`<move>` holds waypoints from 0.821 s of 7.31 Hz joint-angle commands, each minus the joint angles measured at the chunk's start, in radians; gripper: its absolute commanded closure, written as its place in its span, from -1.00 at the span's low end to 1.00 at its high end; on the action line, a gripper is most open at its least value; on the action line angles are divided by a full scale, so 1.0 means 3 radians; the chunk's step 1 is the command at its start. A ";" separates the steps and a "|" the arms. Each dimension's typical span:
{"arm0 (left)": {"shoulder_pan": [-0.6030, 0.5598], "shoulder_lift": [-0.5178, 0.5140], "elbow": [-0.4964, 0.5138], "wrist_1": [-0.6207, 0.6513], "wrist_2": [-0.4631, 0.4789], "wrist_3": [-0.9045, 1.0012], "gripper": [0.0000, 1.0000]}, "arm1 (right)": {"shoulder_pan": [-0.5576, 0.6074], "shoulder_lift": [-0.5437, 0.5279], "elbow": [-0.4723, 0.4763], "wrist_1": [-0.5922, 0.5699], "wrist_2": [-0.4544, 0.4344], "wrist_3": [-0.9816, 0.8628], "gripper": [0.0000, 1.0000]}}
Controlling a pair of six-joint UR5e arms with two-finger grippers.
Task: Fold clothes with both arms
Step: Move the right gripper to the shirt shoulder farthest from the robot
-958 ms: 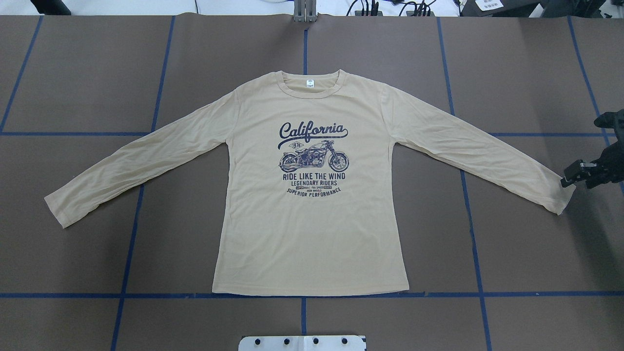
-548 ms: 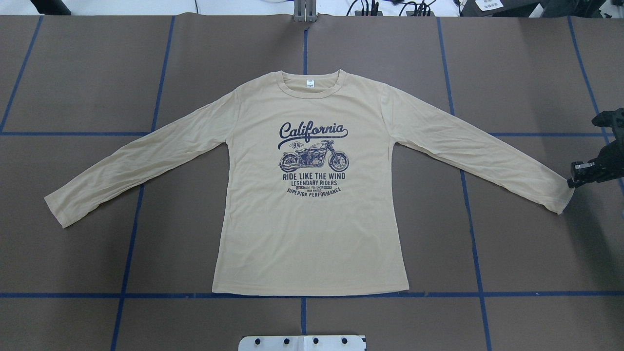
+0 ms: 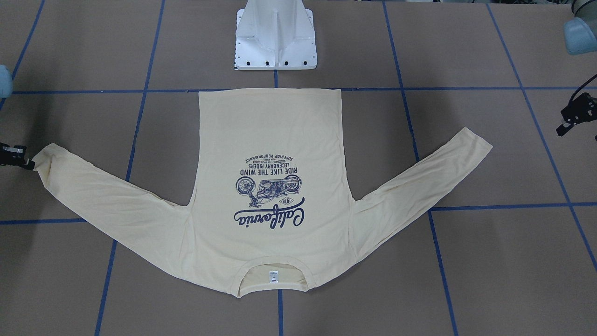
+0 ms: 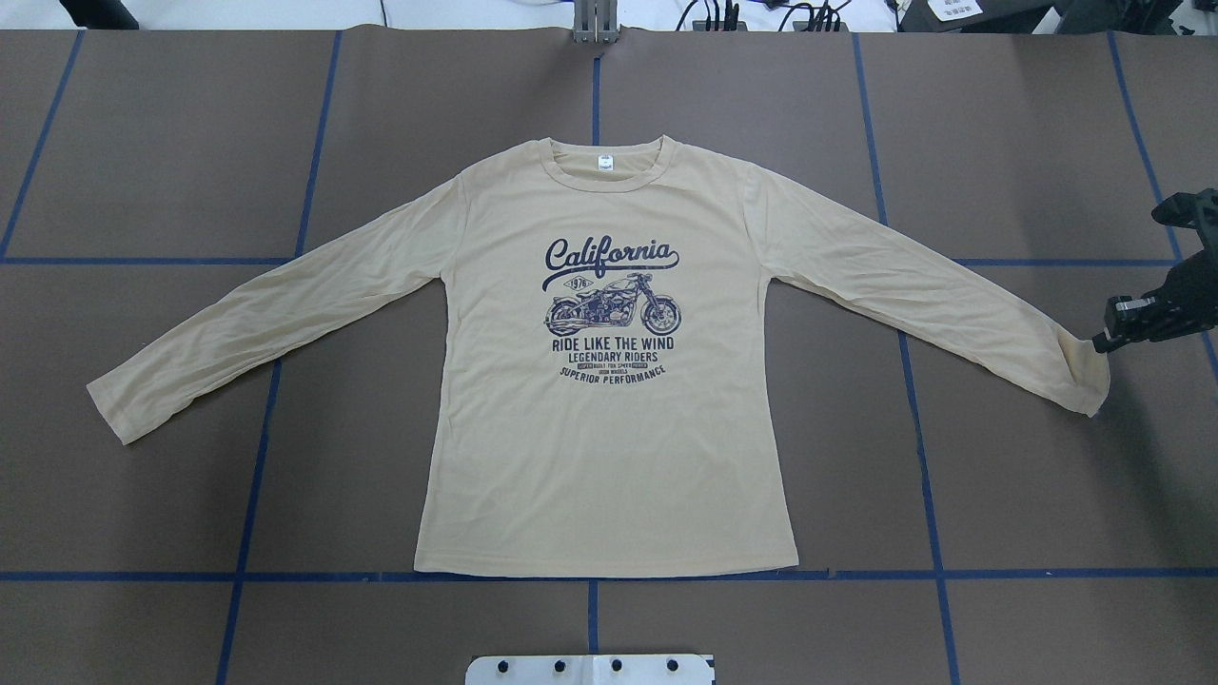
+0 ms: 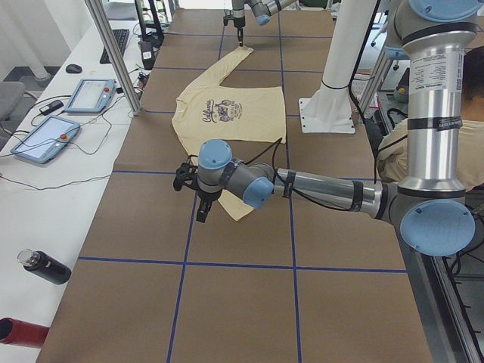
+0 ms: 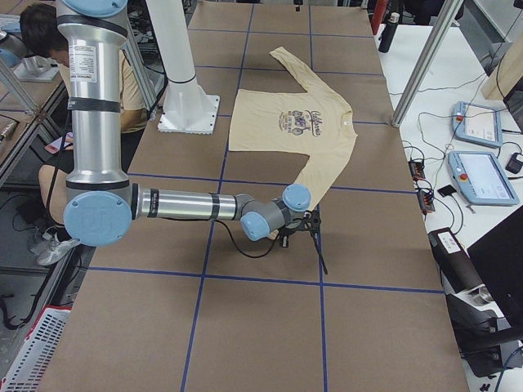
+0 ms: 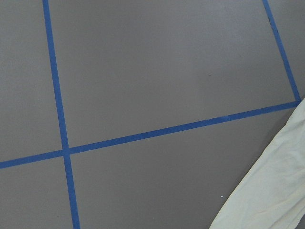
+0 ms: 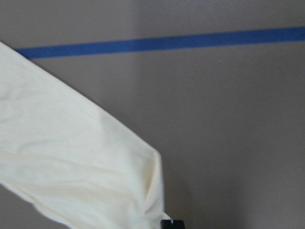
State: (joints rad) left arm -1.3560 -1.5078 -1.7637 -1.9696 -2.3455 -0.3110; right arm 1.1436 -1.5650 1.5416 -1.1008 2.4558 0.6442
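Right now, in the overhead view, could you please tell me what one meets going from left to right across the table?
Left-side cuff → California print → right-side cuff → right gripper, its jaws at that cuff's upper corner.

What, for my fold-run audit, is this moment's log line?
shirt: flat, print up | right end effector: touching puckered cuff, grip unclear | left end effector: apart from other cuff
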 commanded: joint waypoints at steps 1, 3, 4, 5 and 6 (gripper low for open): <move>0.0000 -0.0016 -0.0001 -0.0005 -0.0005 0.0004 -1.00 | 0.0038 0.0844 0.0398 -0.1156 0.0057 0.0284 1.00; 0.0000 -0.0021 -0.0006 -0.0005 -0.0010 0.0004 -1.00 | -0.0405 0.1827 0.0084 -0.1490 -0.0283 0.1064 1.00; 0.0000 -0.0021 -0.0001 -0.0005 -0.0010 0.0009 -1.00 | -0.0635 0.2282 -0.0227 -0.1434 -0.0443 0.1448 1.00; 0.0000 -0.0021 -0.0001 -0.0005 -0.0010 0.0009 -1.00 | -0.0728 0.2742 -0.0655 -0.1181 -0.0682 0.1761 1.00; 0.0000 -0.0021 -0.0001 -0.0005 -0.0010 0.0004 -1.00 | -0.0855 0.2985 -0.1034 -0.0717 -0.0816 0.2058 1.00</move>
State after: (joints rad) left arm -1.3560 -1.5140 -1.7643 -1.9712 -2.3485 -0.3089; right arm 0.9354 -0.7907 1.3693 -1.4421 2.2718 1.1459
